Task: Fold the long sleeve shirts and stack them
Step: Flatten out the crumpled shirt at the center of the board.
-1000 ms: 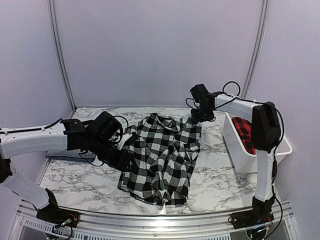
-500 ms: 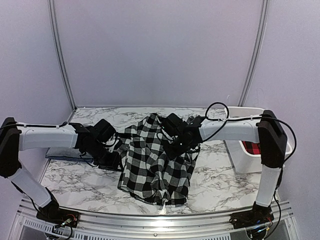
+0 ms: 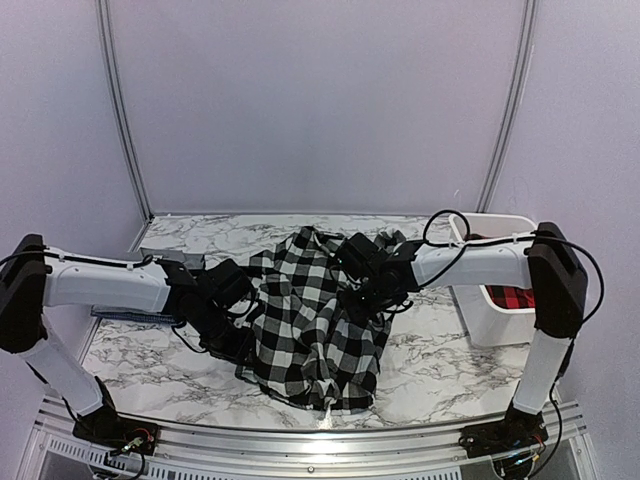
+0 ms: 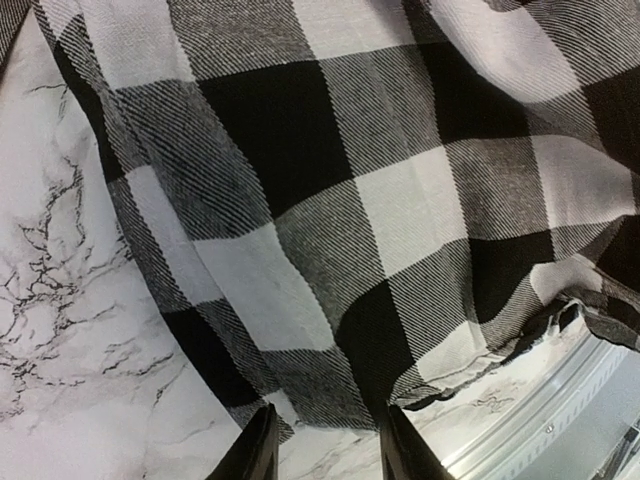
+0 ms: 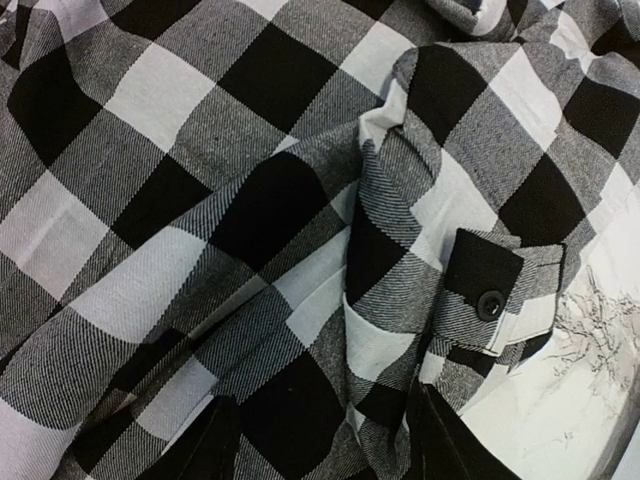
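The left fingers (image 4: pixel 258 452) stand apart at the hem edge of the black-and-white checked shirt (image 3: pixel 320 320), with bare counter (image 3: pixel 150 365) to their left. The right fingers (image 5: pixel 455 450) are also apart, pressed into its chest cloth, with the buttoned sleeve cuff just ahead and open counter beyond that edge.

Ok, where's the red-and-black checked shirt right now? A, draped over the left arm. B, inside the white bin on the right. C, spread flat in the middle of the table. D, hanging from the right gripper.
B: the red-and-black checked shirt shows inside the white bin at the table's right side; the shirt spread mid-table is the black-and-white checked shirt.
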You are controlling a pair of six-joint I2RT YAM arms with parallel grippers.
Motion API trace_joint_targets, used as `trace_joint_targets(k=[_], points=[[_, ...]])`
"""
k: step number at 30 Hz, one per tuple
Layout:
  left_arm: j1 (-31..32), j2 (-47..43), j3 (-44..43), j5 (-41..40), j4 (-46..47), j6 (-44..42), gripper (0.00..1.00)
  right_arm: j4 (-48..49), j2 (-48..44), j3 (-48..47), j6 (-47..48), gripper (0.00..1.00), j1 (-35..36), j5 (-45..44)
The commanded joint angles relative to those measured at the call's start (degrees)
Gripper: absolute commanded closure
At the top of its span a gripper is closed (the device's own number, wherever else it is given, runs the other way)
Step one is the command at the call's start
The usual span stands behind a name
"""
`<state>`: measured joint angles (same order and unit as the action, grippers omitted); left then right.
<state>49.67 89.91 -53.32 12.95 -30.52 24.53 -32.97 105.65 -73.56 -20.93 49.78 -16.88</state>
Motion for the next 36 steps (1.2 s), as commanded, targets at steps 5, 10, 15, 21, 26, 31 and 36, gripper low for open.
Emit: trace_joint_targets(k=[5, 10, 15, 21, 26, 31, 36], points=[[1.99, 3.23, -3.49, -5.68, -1.3, 1.48, 0.65, 3.1, -0.97, 0.92, -0.61, 0.47, -2.5, -1.4], [3.02, 4.94, -4.28, -5.44, -1.37, 1.62, 0.77, 4.0, -1.19, 2.02, -0.61, 0.47, -3.04, -1.13], [3.29, 4.75, -4.38, -6.86, -2.07, 2.34, 0.97, 5.41, -1.18, 3.76, -0.81, 0.46, -4.08, -0.73], [3.25, -3.05, -2.66, -12.54, -6.68, 7.6, 1.0, 6.95, -1.23, 6.15, -0.81, 0.46, -5.98, -0.14], [3.16, -12.9, 5.41, -15.54, -10.63, 14.32, 1.0, 7.99, -1.15, 7.9, -0.47, 0.45, -8.09, 0.45], [2.41, -19.61, 12.47, -15.05, -11.33, 18.79, 1.0, 8.41, -0.85, 8.48, 0.09, 0.45, -8.91, 0.54], [1.34, -19.32, 15.51, -16.28, -11.19, 19.37, 1.0, 7.66, -1.14, 7.46, 0.47, 0.44, -9.14, -0.1]])
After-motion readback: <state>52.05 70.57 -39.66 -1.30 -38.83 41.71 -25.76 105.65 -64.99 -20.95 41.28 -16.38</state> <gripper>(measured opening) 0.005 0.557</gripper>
